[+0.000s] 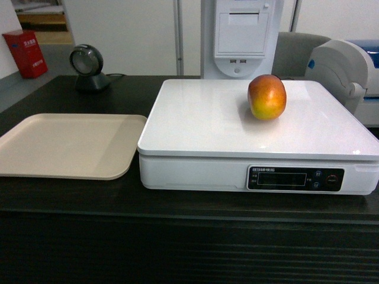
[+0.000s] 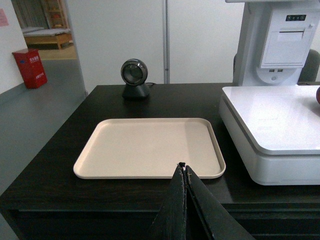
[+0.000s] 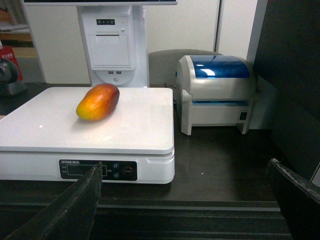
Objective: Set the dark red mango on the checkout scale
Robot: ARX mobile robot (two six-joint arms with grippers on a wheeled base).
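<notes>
Look at the mango (image 1: 267,97): it lies on the white scale (image 1: 201,118), toward the back and a bit right of the middle, and nothing is touching it. So to my eye the job is done, and your next move is just to keep both arms back. From the right gripper (image 3: 190,200) the mango is ahead and to the left, well apart, with the front of the scale in between. In the right wrist view its long way runs from near-left to far-right, with the red end farther off and the yellow end closer. The right gripper is spread wide and holds nothing. The left gripper (image 2: 183,172) is pressed closed with nothing in it, and it hangs short of the near edge of the beige tray (image 2: 145,145), so the right arm is the nearer one. The scale top is flat and shiny, so the mango could roll if you bump it. The scale and tray sit side by side on the dark counter (image 1: 177,204). A printer (image 3: 216,92) stands just right of the scale.
</notes>
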